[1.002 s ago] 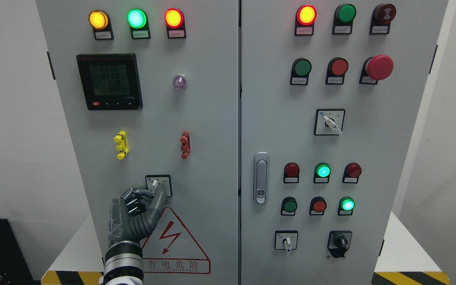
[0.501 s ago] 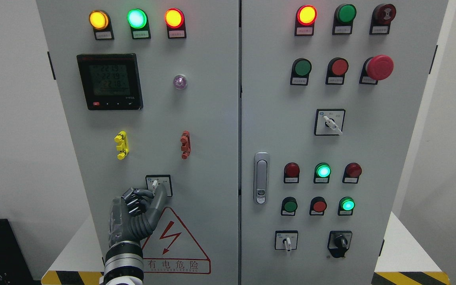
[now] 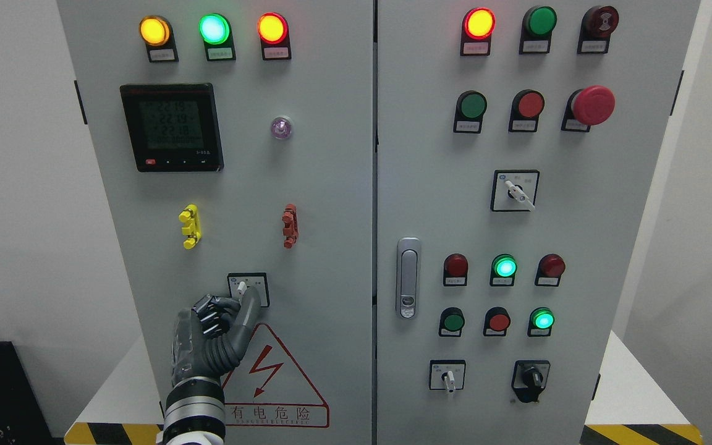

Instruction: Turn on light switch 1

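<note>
A small rotary light switch (image 3: 241, 287) with a white lever sits in a black-framed square plate (image 3: 261, 282) low on the left cabinet door. Its lever points up and slightly left. My left hand (image 3: 243, 298), dark grey with a metal wrist, rises from the bottom edge and pinches the lever. The thumb (image 3: 250, 307) lies on the lever's right side, and the curled fingers (image 3: 215, 309) press from the left. The lower part of the plate is hidden behind the hand. The right hand does not show.
Above the switch are a yellow clip (image 3: 189, 226), a red clip (image 3: 289, 226), a digital meter (image 3: 171, 127) and three lit lamps. A red warning triangle (image 3: 269, 377) lies below. The right door carries a handle (image 3: 407, 278), buttons, lamps and more rotary switches.
The hand has stayed on the lever with almost no shift. The lever keeps the same angle. Only the meter digits changed.
</note>
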Controlling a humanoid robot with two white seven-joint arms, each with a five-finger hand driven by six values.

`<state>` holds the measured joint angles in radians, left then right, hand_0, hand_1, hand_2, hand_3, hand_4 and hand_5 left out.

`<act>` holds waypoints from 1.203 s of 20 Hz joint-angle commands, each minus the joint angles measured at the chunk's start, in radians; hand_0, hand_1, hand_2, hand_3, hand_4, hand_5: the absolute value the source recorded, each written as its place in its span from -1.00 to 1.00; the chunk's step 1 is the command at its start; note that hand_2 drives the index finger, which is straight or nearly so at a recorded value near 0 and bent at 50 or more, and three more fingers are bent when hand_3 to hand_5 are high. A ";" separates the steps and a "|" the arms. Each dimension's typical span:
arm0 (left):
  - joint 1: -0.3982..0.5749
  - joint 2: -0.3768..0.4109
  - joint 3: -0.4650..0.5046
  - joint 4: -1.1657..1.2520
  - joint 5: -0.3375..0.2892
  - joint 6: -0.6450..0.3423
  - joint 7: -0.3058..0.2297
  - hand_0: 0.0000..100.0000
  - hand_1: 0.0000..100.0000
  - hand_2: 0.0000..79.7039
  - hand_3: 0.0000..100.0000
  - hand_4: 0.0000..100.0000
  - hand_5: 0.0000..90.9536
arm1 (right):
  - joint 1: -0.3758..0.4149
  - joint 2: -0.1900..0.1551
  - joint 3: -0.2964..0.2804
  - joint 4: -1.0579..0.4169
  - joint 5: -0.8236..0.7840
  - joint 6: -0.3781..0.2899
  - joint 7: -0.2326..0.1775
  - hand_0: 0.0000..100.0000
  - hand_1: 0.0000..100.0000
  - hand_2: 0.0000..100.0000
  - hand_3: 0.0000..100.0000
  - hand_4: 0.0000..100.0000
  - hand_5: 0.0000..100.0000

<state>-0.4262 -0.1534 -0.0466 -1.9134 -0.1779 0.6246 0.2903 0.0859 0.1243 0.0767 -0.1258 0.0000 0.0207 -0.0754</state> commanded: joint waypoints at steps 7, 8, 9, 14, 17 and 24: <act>0.001 0.000 -0.006 0.001 0.001 -0.002 0.000 0.22 0.16 0.63 0.96 0.95 0.89 | 0.000 0.000 0.000 0.000 -0.025 0.001 0.000 -1.00 -1.00 -1.00 -1.00 -1.00 -1.00; 0.000 0.000 -0.006 0.001 0.001 -0.002 0.000 0.24 0.16 0.63 0.96 0.95 0.89 | 0.000 0.000 0.000 0.000 -0.025 0.001 0.000 -1.00 -1.00 -1.00 -1.00 -1.00 -1.00; 0.000 0.000 -0.006 0.001 0.001 -0.002 0.000 0.25 0.16 0.63 0.96 0.95 0.89 | 0.000 0.000 0.000 0.000 -0.025 0.001 0.000 -1.00 -1.00 -1.00 -1.00 -1.00 -1.00; 0.000 0.000 -0.006 0.001 0.003 -0.002 0.000 0.34 0.15 0.63 0.96 0.95 0.89 | 0.000 0.000 0.000 0.000 -0.025 -0.001 0.000 -1.00 -1.00 -1.00 -1.00 -1.00 -1.00; 0.000 0.000 -0.006 0.001 0.003 -0.002 0.000 0.40 0.16 0.63 0.96 0.95 0.89 | 0.000 0.000 0.000 0.000 -0.025 -0.001 0.000 -1.00 -1.00 -1.00 -1.00 -1.00 -1.00; 0.000 0.000 -0.006 0.001 0.005 -0.002 -0.002 0.47 0.14 0.62 0.96 0.95 0.89 | 0.000 0.000 0.000 0.000 -0.025 0.001 0.000 -1.00 -1.00 -1.00 -1.00 -1.00 -1.00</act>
<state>-0.4262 -0.1535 -0.0523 -1.9128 -0.1744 0.6226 0.2848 0.0859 0.1243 0.0767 -0.1258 0.0000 0.0209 -0.0754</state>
